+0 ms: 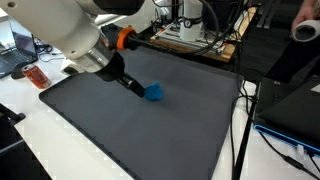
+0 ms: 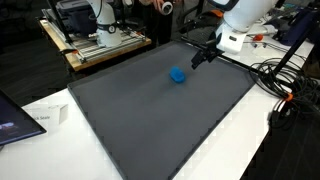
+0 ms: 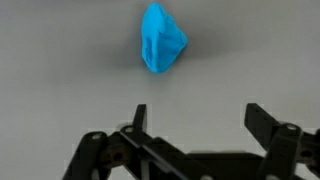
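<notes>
Hand (image 3: pixel 195 112) spread wide, blue lump (image 3: pixel 162 40) on grey mat (image 2: pixel 160 120), cluttered workbench (image 2: pixel 108 50) behind

No writing, brand, number or sign can be read anywhere in these views. A small red drink can (image 1: pixel 37 76) at the mat's edge, well apart from the open jaws of the gripper (image 1: pixel 137 88), may carry print, but it is too small and blurred to make out. The same goes for a white card (image 2: pixel 46 117) on the table far from the jaws, and for a laptop screen (image 2: pixel 14 116) just beside that card, which shows only a dark glow. The wrist view shows no lettering ahead of the jaws.
</notes>
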Controlling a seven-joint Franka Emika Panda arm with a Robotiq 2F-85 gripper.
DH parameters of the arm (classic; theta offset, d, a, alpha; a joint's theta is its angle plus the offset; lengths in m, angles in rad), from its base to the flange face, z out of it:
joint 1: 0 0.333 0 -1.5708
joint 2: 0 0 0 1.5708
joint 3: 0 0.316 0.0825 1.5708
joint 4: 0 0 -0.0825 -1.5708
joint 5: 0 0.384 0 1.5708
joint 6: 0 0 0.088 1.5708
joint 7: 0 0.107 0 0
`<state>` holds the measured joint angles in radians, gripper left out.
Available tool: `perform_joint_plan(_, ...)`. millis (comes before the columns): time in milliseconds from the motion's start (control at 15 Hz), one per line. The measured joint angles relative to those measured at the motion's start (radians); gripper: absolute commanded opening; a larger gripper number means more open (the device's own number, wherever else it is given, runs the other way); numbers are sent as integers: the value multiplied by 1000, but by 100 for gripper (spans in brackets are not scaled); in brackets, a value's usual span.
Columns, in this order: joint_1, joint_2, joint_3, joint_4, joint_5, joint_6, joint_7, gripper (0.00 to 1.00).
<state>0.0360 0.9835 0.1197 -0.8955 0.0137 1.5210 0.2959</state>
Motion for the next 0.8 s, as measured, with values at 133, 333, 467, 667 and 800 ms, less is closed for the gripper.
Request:
perform_joint_plan(133,-26,0,8,-11,24,0,-11,100)
perform_joint_plan(333,-64,0,16,-27,56,0,-29,100)
perform_joint_plan(467,-89,0,24,-36,78,0,-47,100)
perform_joint_plan(667,-132,0,40,-56,118,6,-85,100)
perform_joint_plan(800,-162,-2,50,-75,147,20,-111,100)
